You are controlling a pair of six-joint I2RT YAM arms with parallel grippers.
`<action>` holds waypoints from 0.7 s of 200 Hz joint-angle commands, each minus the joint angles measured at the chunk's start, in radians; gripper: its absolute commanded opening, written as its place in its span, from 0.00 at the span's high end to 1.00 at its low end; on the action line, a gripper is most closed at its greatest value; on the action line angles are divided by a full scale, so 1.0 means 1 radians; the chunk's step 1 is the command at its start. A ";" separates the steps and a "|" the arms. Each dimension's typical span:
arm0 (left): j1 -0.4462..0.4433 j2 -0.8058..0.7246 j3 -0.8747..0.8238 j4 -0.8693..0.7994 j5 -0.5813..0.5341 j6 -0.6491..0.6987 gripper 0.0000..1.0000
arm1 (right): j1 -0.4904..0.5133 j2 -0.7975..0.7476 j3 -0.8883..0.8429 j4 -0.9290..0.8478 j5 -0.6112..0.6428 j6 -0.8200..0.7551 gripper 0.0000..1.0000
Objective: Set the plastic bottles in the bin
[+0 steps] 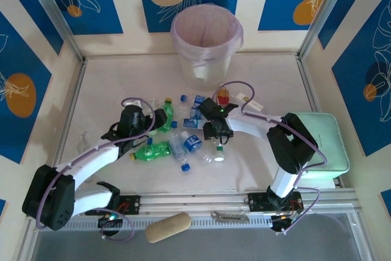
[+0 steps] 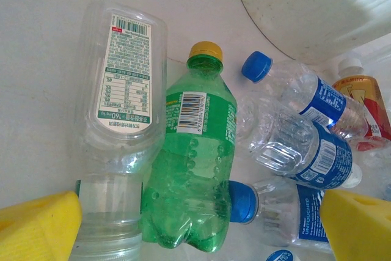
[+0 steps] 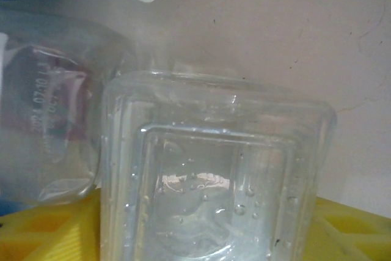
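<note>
The white bin [image 1: 206, 44] with its pink liner stands at the back centre. Several bottles lie in a heap in front of it. My left gripper [image 1: 160, 120] is low over the heap and open. Its yellow fingers [image 2: 36, 227] stand wide apart around the base of a green bottle [image 2: 195, 169] and a clear white-labelled bottle [image 2: 119, 145]. Blue-capped clear bottles [image 2: 305, 145] lie to the right, and a white-capped amber one [image 1: 223, 96] nearer the bin. My right gripper [image 1: 215, 134] is closing on a clear square-based bottle [image 3: 214, 175], with yellow pads [image 3: 49, 233] on both sides.
A pale green tray [image 1: 321, 145] sits at the right edge under my right arm. A tan roll [image 1: 168, 227] and a metal tool [image 1: 229, 216] lie by the front rail. Patterned walls enclose the table on three sides.
</note>
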 commanded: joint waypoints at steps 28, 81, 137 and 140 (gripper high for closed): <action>-0.001 0.022 0.026 0.032 -0.009 -0.023 0.00 | -0.008 -0.008 -0.036 0.036 0.010 -0.003 0.39; -0.001 0.040 0.026 0.049 -0.001 -0.039 0.00 | -0.038 -0.156 -0.082 0.067 0.017 -0.025 0.44; -0.001 0.051 0.007 0.086 -0.015 -0.040 0.00 | -0.191 -0.472 -0.074 0.154 -0.075 -0.069 0.46; -0.001 0.053 0.007 0.088 -0.013 -0.040 0.00 | -0.203 -0.485 -0.072 0.164 -0.084 -0.069 0.47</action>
